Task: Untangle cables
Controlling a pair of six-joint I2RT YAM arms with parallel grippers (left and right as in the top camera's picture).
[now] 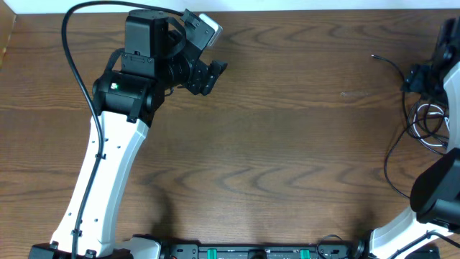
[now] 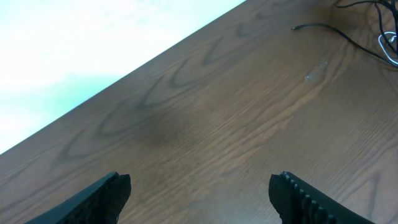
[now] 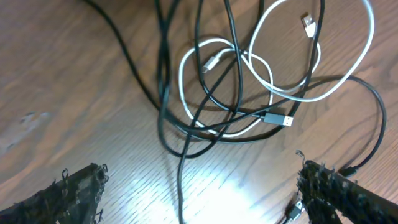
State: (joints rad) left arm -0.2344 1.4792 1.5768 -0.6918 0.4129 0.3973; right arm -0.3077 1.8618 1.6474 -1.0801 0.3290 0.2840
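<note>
The cables [image 3: 249,93] lie in a loose tangle on the wooden table. A white cable [image 3: 273,84] loops through two black ones [image 3: 186,118], and a black plug [image 3: 277,118] sits in the middle. My right gripper [image 3: 202,177] hovers open well above the tangle with one black strand [image 3: 181,186] running between its fingers, untouched. From overhead the tangle [image 1: 428,119] lies at the right edge by the right arm, with one black end [image 1: 381,59] trailing left. My left gripper [image 2: 199,183] is open and empty over bare wood near the back middle. The cables [image 2: 373,34] show far off in its view.
The left arm's thick black cable [image 1: 68,43] arcs over the table's back left. The table's far edge [image 1: 287,10] meets a pale wall. A black rail with green clips [image 1: 251,252] runs along the front edge. A long black strand [image 1: 392,165] curves toward the right arm's base.
</note>
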